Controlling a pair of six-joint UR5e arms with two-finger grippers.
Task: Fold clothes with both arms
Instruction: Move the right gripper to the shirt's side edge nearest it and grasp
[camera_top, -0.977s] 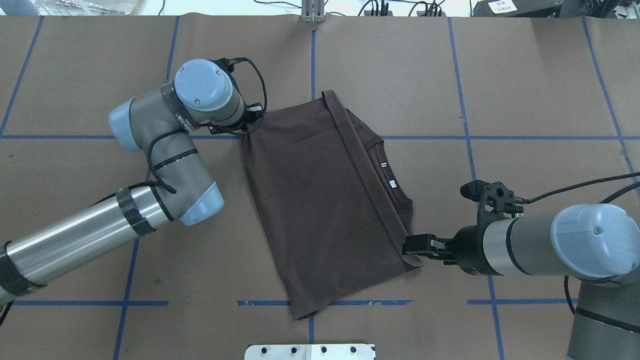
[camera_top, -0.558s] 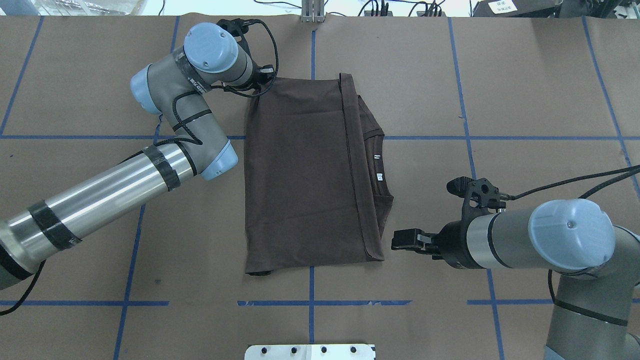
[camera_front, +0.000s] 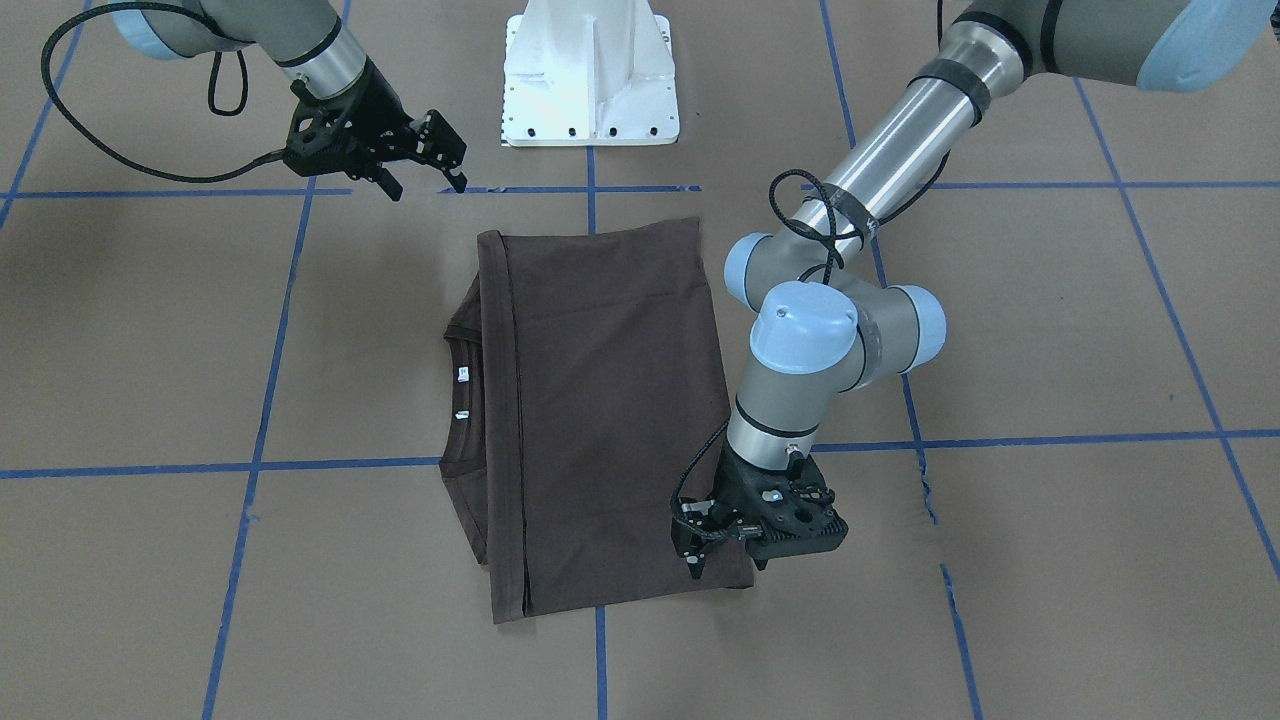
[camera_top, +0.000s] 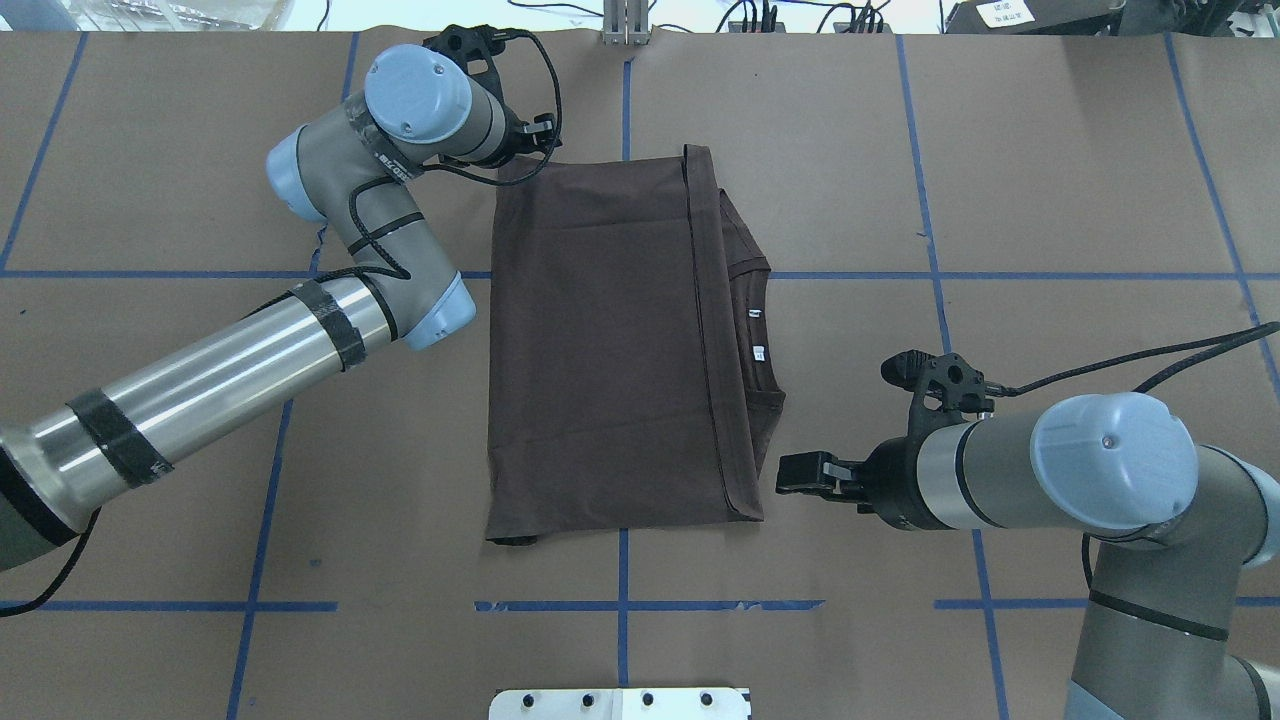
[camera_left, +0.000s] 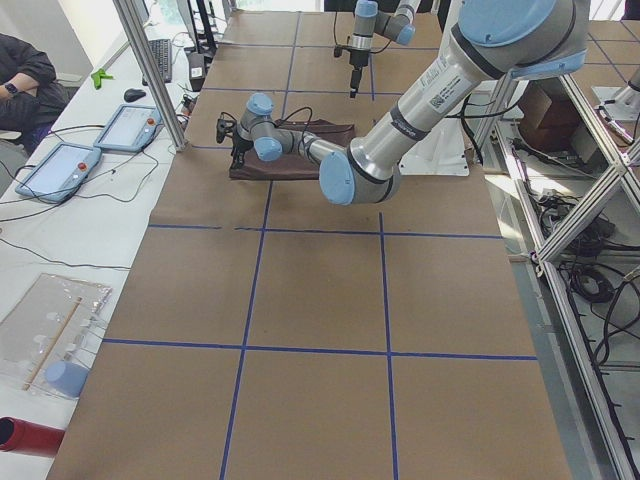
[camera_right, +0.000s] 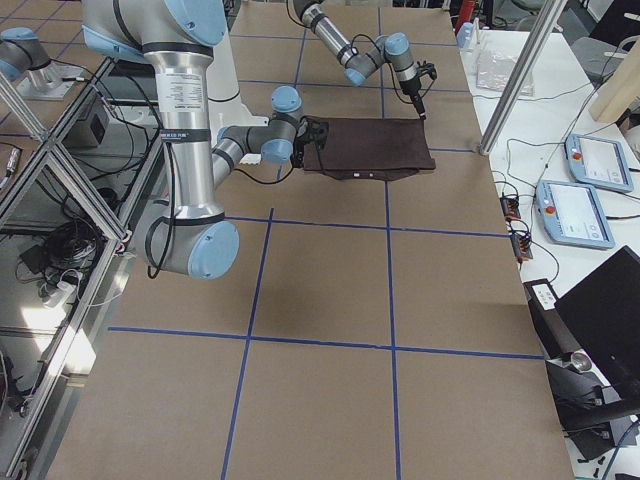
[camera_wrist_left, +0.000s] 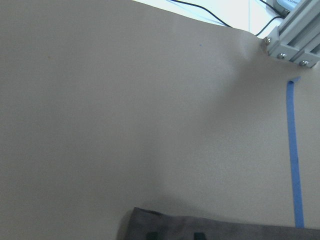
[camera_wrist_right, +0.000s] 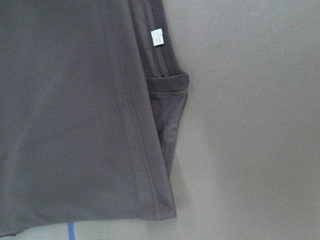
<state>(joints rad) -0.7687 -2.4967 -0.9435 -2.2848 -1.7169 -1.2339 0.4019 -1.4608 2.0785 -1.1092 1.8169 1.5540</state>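
Observation:
The dark brown T-shirt (camera_top: 600, 350) lies folded and flat in the middle of the table. Its ribbed collar and white neck tags (camera_top: 757, 335) show along its right edge. It also shows in the front view (camera_front: 610, 400) and in the right wrist view (camera_wrist_right: 75, 125). My left gripper (camera_front: 715, 560) is low on the shirt's far left corner and is opening. In the overhead view it (camera_top: 515, 165) is mostly hidden under the wrist. My right gripper (camera_top: 790, 473) is open and empty, just right of the shirt's near right corner and clear of it. It also shows in the front view (camera_front: 425, 185).
The white pedestal base (camera_front: 590, 70) stands at the robot's edge of the table. A metal post (camera_top: 625, 20) stands at the far edge. Two tablets (camera_left: 125, 128) and cables lie on the side bench beyond it. Blue tape lines cross the brown paper.
The shirt was dragged and turned until it lies square to the table. My left arm moved toward the far edge with its corner. My right gripper stayed open and moved slightly left.

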